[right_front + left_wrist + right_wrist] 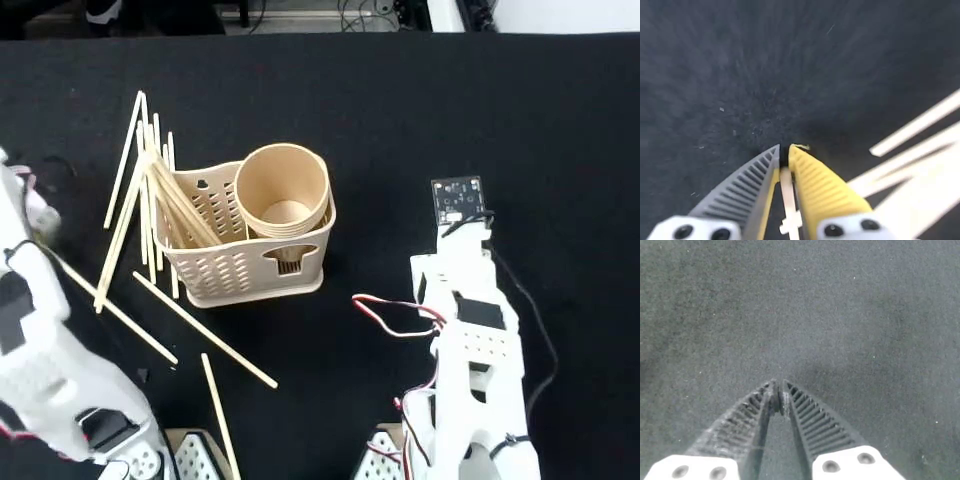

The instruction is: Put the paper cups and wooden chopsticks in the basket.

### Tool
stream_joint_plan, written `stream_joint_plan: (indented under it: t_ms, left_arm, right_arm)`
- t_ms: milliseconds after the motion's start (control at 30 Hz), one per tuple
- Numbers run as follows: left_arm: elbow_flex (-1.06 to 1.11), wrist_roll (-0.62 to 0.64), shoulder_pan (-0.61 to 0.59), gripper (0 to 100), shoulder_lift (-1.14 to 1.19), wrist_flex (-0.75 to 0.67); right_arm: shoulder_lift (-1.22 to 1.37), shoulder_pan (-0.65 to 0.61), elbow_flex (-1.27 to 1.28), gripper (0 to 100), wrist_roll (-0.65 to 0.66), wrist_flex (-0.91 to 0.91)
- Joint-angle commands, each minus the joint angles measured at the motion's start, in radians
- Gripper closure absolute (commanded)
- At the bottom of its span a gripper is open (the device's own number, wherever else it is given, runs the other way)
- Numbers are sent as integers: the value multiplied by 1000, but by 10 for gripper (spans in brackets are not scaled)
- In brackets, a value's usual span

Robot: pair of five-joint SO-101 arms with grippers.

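Table (pixel 480 110) is one big black surface from where I'm standing, with the two white arms down at the near edge. The basket (pixel 245 275) sits left of middle, and the paper cups (pixel 285 185) are nested inside its right half, so that part looks done to me. A bundle of chopsticks (pixel 185 205) leans out of the basket's left half, while loose chopsticks (pixel 205 330) lie scattered on the table beside and in front of it. The left gripper (pixel 784 150) is clamped on a single chopstick (pixel 788 195) low over the cloth, left of the basket. The right gripper (pixel 776 390) is pinched closed on nothing, parked well off to the right. I'd say we're mid-pickup: next it needs to lift that stick, swing over the basket and let go without knocking the leaners out.
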Motion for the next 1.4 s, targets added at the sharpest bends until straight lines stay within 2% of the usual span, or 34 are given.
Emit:
stream_joint_plan:
  t_ms: [0,167,300,367,500,600,733,900,1167,1233,1367]
  left_arm:
    - [-114,-3,2,970,-304,64]
    - [-111,-2,13,970,-666,55]
    - [-111,-11,91,970,-919,26]
    - [-97,-11,133,971,-1008,15]
    - [50,-9,137,970,-1077,68]
    - [260,-5,85,919,-1026,58]
    - [516,-2,-8,779,-895,-72]
    - [696,-26,-116,766,-658,-296]
    - [648,-66,-104,766,-229,-451]
    - [593,-66,-113,780,-150,-431]
    - [458,-68,-111,920,-55,-324]
  right_arm:
    - [-22,-14,-4,984,-2,-12]
    - [-22,-14,-4,984,-2,-12]
    - [-22,-15,-4,984,-2,-12]
    - [-22,-15,-4,984,-2,-12]
    - [-22,-14,-4,984,-2,-12]
    - [-22,-14,-4,984,-2,-12]
    - [-22,-14,-4,984,-2,-12]
    - [-22,-14,-4,984,-2,-12]
    - [-22,-14,-4,984,-2,-12]
    - [-22,-14,-4,984,-2,-12]
    - [-22,-14,-4,984,-2,-12]
